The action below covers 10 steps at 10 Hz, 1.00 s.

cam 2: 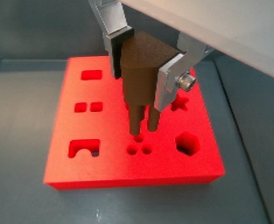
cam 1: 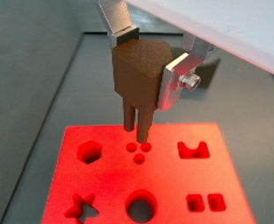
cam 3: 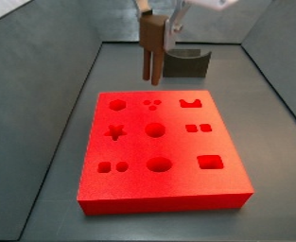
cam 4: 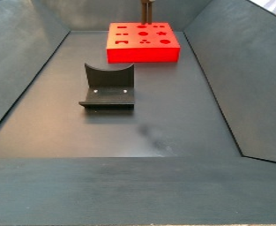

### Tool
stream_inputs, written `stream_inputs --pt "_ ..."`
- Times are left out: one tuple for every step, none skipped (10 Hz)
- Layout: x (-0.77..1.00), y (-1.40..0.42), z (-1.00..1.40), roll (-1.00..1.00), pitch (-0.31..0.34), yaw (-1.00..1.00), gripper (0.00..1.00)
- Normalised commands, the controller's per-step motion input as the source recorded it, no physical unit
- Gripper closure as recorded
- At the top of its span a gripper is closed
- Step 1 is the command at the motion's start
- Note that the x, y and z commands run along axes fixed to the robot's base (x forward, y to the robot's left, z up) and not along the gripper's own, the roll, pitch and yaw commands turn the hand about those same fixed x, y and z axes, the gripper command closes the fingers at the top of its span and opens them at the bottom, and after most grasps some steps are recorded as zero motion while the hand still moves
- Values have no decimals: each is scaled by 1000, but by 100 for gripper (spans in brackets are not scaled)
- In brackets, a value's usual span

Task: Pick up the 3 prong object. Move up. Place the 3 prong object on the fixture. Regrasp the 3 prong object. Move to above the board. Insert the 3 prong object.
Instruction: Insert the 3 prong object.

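The 3 prong object (cam 1: 139,83) hangs prongs down just above the three small dots (cam 1: 138,152) of the red board (cam 2: 98,162), clamped in the tool (cam 1: 151,54). The fixture (cam 4: 106,87) stands empty. Insertion likely needs a straight, aligned descent.

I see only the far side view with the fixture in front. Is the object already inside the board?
Observer: No. In a wrist view the object hangs above the board, prongs down, clamped in the gripper.
Operator: Are the prongs over the right holes?
Observer: In a wrist view the prongs end just above the three dots.
Operator: Is the fixture free?
Observer: Yes, in a side view the fixture stands bare behind the board.
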Motion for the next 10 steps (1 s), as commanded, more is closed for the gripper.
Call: stream_inputs --pt "83 0 0 0 0 0 100" --pt "0 0 0 0 0 -20 100" --pt "-3 49 -177 0 0 -109 100" --pt "0 74 -329 33 0 -166 100" --pt "0 40 -351 47 0 -231 100" --pt "0 14 -360 20 -23 -271 100" --pt "0 0 -349 0 -39 -269 100" --pt "83 0 -271 0 -30 -249 100" --pt "214 20 -237 0 -4 -140 100" --pt "129 29 -134 -16 -7 -111 100"
